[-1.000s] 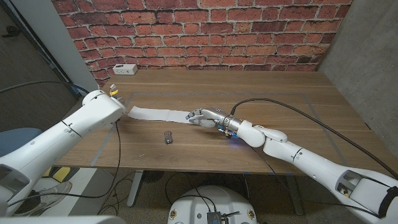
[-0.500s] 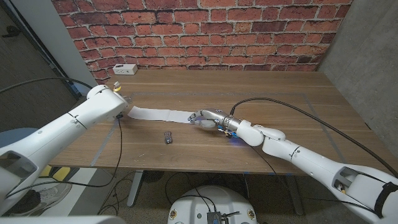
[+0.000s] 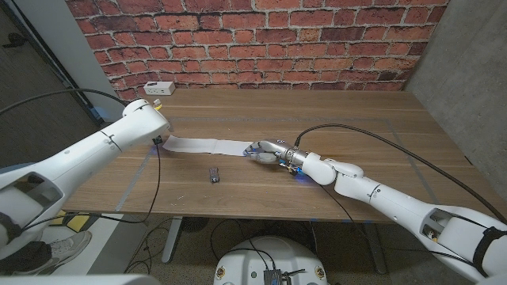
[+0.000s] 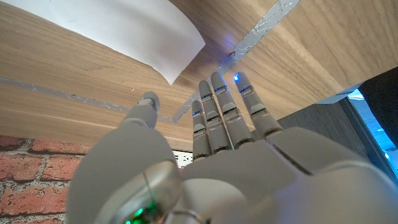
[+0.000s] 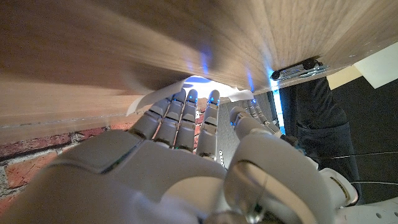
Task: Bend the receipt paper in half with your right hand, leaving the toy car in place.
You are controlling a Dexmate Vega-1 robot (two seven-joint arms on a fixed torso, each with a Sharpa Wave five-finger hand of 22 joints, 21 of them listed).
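The receipt paper [image 3: 204, 146] lies as a long white strip across the middle of the table [image 3: 333, 119]. My right hand [image 3: 262, 151] is at its right end. In the right wrist view the fingers [image 5: 180, 118] and thumb close on the paper's curled-up end [image 5: 144, 99]. The small dark toy car [image 3: 213, 175] stands in front of the strip, apart from both hands. My left arm [image 3: 135, 127] reaches to the strip's left end. There my left hand [image 4: 217, 143] hovers with straight, spread fingers, just short of the paper's corner [image 4: 143, 37], holding nothing.
A small white box [image 3: 159, 88] sits at the table's back left, near the brick wall. Grey tape lines [image 3: 139, 178] mark a rectangle on the tabletop. A black cable [image 3: 380, 144] runs along my right arm.
My left arm has swung farther over the table toward the strip's left end. My right hand has stayed at the right end, settling slightly lower. Paper and car have not moved.
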